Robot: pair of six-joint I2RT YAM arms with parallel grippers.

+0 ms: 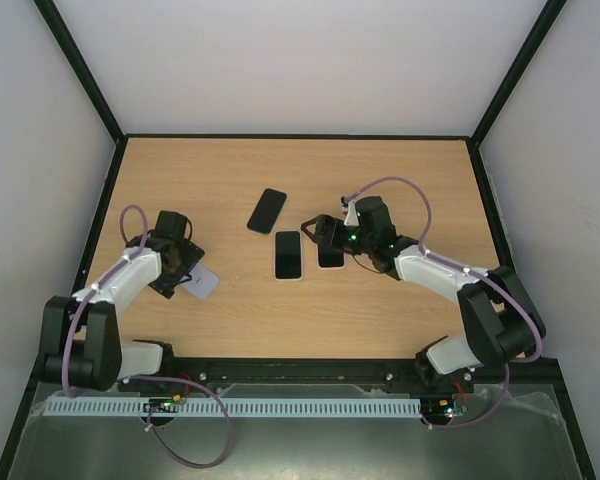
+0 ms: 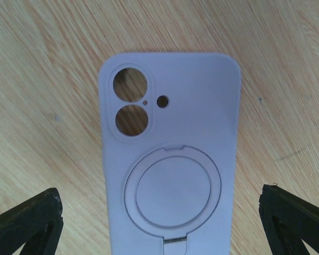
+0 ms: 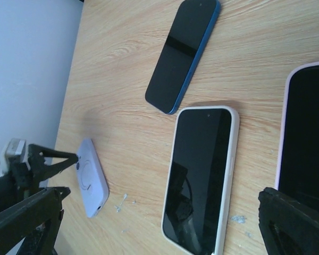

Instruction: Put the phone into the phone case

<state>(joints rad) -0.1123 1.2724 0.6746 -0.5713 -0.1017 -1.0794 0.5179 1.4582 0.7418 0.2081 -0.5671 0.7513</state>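
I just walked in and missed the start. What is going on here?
The left end effector hovers open over a lilac case lying back up on the table. The right end effector is open near a white-cased phone and a pink-cased phone; a bare blue phone lies nearby. Nothing is gripped yet.

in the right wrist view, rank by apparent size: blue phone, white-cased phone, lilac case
1. white-cased phone, nearest the camera
2. blue phone
3. lilac case, farther off, so true size unsure
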